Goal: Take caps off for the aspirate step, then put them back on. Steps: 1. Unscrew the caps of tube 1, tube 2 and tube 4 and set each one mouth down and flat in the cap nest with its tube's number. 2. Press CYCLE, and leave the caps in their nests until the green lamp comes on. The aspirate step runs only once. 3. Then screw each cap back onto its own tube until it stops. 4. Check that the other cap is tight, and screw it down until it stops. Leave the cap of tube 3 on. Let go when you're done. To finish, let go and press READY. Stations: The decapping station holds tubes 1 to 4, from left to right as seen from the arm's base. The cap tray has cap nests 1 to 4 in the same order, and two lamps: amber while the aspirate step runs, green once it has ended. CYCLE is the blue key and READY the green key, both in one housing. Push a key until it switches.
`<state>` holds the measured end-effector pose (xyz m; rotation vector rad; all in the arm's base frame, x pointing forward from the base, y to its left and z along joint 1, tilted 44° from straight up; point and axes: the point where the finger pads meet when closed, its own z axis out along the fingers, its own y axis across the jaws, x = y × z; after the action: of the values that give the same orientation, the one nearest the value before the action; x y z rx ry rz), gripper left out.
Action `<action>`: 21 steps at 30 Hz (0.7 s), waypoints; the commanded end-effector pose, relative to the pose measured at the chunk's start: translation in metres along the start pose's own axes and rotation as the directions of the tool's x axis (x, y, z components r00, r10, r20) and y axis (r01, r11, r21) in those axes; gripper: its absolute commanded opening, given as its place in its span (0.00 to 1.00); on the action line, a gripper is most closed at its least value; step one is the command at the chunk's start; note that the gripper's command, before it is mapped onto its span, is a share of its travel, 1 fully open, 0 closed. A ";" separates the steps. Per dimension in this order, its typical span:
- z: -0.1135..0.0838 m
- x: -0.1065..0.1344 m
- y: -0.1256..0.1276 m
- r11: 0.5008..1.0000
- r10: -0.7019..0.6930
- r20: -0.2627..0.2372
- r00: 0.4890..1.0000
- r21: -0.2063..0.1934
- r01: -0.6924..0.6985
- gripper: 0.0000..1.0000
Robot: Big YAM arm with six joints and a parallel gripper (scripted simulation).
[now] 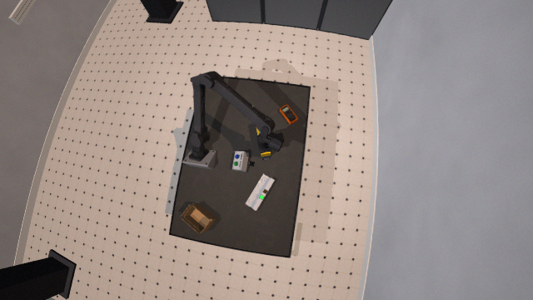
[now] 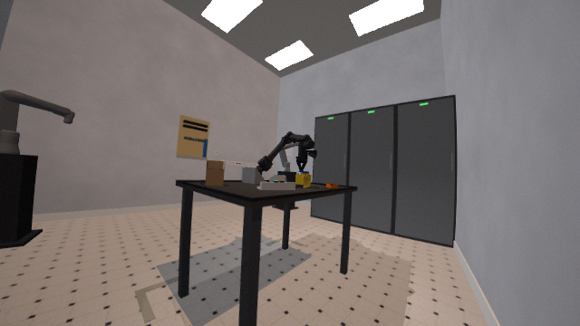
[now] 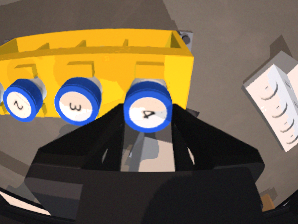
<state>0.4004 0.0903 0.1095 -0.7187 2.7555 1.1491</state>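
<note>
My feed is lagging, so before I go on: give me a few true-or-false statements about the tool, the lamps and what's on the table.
1. The tool is shut on a blue cap at the yellow station. True.
2. The green lamp on the cap tray is lit. True.
3. The tool is pressing the green key. False: it is at the station, beside the key housing.
4. The cardboard box sits between housing and station. False: it is near a far table corner.

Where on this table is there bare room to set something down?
Bare patches: between the cardboard box and white cap tray, and along the near edge below both. Crowded around the key box, yellow tube rack and the gripper shut on a blue cap.
</note>
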 end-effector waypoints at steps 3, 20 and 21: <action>0.009 -0.006 0.004 1.000 -0.010 -0.013 1.000 -0.007 0.010 0.00; -0.003 -0.010 0.002 1.000 -0.019 0.009 1.000 0.007 0.019 0.49; -0.003 -0.010 0.002 1.000 -0.019 0.009 1.000 0.007 0.019 0.49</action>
<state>0.4003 0.0903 0.1095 -0.7178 2.7560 1.1496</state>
